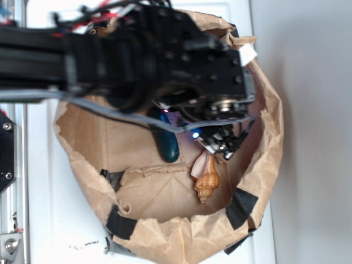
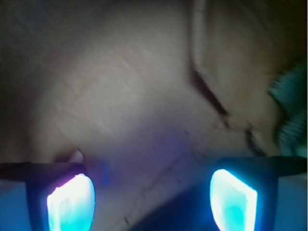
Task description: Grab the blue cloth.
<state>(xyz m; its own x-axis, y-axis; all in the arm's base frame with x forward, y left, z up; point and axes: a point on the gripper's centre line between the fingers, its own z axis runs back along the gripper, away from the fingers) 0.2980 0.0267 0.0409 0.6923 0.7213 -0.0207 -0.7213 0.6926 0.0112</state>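
Crumpled brown paper (image 1: 165, 192) lines the basin on the white surface (image 1: 49, 220), and the gripper (image 2: 151, 195) hangs over it, its glowing fingers (image 2: 233, 199) apart and empty. The pale blue-green terry cloth (image 2: 291, 115) shows only at the wrist view's right edge, so closing here would likely pinch paper or snag the nearby dark green glossy oblong (image 1: 166, 146).

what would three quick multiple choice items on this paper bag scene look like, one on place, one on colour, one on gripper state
1. Where does the seashell lie?
A. inside the brown paper bag
B. on the white table outside the bag
C. on top of the robot arm

2. What colour is the glossy oblong object?
A. red
B. dark green
C. yellow

3. How do the gripper fingers stand in the wrist view?
A. apart with nothing between them
C. closed on the seashell
B. closed on the cloth

Answers:
1. A, the shell rests on the bag's floor.
2. B, it shows dark green beside the arm.
3. A, bare paper and part of the dark green oblong show below the glowing pads; the blue cloth sits off at the right edge.
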